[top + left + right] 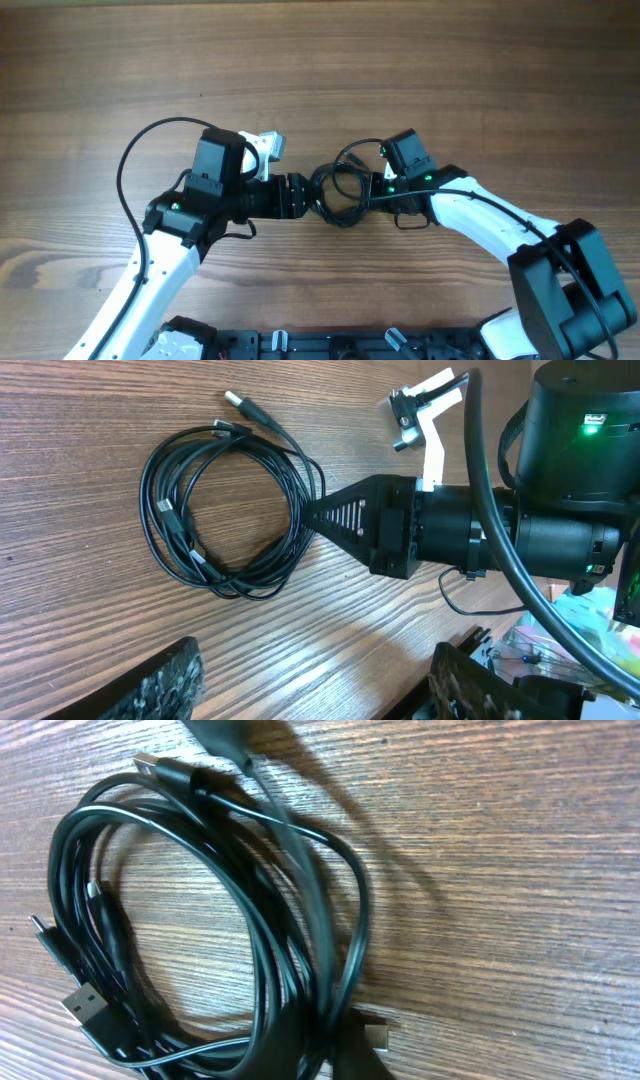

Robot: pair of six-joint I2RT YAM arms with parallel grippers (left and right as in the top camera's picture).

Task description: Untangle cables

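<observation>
Nearest the left wrist lens: left gripper [315, 660], own fingers [160, 680] at the two lower corners of the view, spread wide with nothing between them. Bare wooden table [90, 650] lies under the gap.

Ahead of the left gripper, off to one side: the cables [152, 510]. They are thin black strands wound together in one rough loop, lying flat on the table. One plug end [238, 402] sticks out at the far side of the loop. Smaller plugs sit along the strands inside it.

Right gripper [312, 515] lies across this view, its tapered tip touching the loop's outer strands. Only one finger profile shows. Cannot tell whether its jaws are parted or pressed together, nor whether a strand is caught.

Overhead: the two grippers have their tips facing each other. The coil sits between them, at the right gripper's tip but well below the left one's. The right gripper's own camera cable arcs over the loop.

Right wrist view: the coil fills about the left half of the picture, with several turns crossing one another. A blurred dark strand runs across it close to the lens. Several plug ends show along the coil's edge. The right gripper's own fingers cannot be made out here.
</observation>
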